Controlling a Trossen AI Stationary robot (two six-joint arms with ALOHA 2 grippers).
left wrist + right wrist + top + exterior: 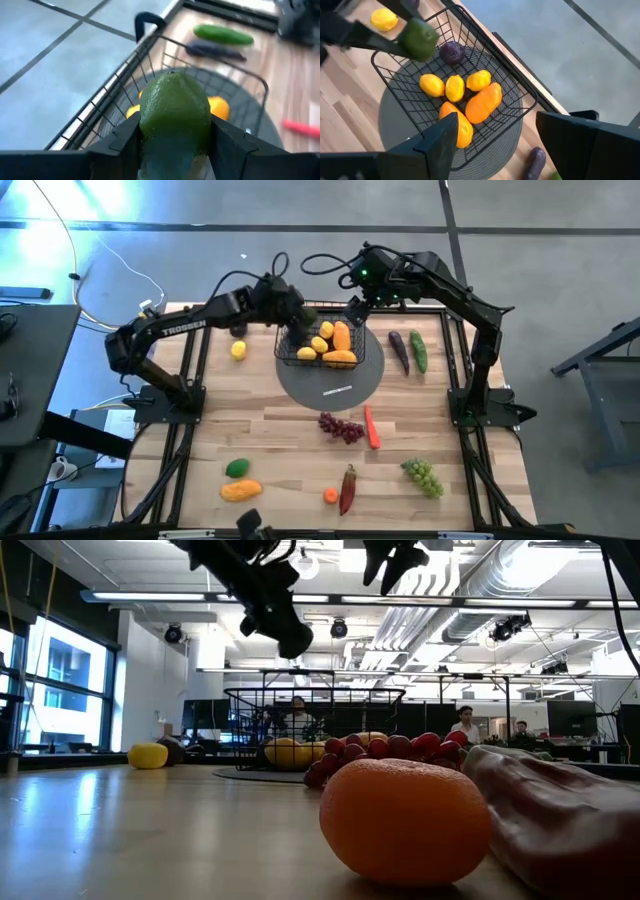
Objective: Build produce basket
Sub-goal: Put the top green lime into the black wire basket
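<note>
High view, basket: the black wire basket (318,340) stands on a round grey mat (330,385) at the far middle of the wooden tabletop (280,445); its long axis runs left to right.
Basket content: three small yellow lemons (455,86), two orange mangoes (482,102) and one dark purple plum (452,51); the two mangoes lie with their long axes roughly at right angles to each other.
Left tool: the left tool (175,142) is above the far left corner of the basket, and its two fingers (125,145) are closed narrow on a green lime (174,112), whose pointed tip faces away from the wrist, toward the basket.
Right tool: the right tool (495,137) hangs above the far right side of the basket, the fingers (440,135) stand wide apart and nothing is between them.
Produce right of the mat: a purple eggplant (399,350) and a green cucumber (418,352) lie side by side, both with the long axis from far to near.
Produce near the mat's front: a bunch of dark red grapes (341,427) and a red chili (371,428), the chili pointing far to near.
Produce at the near edge: green grapes (423,476), a long dark red pepper (347,488) just beside a small orange (330,496), then a green fruit (237,468) and an orange mango (241,491) at the left.
Loose lemon: one yellow lemon (238,350) lies on the tabletop left of the basket.
Low view: the small orange (405,823) fills the front, the basket (310,725) stands behind it.
</note>
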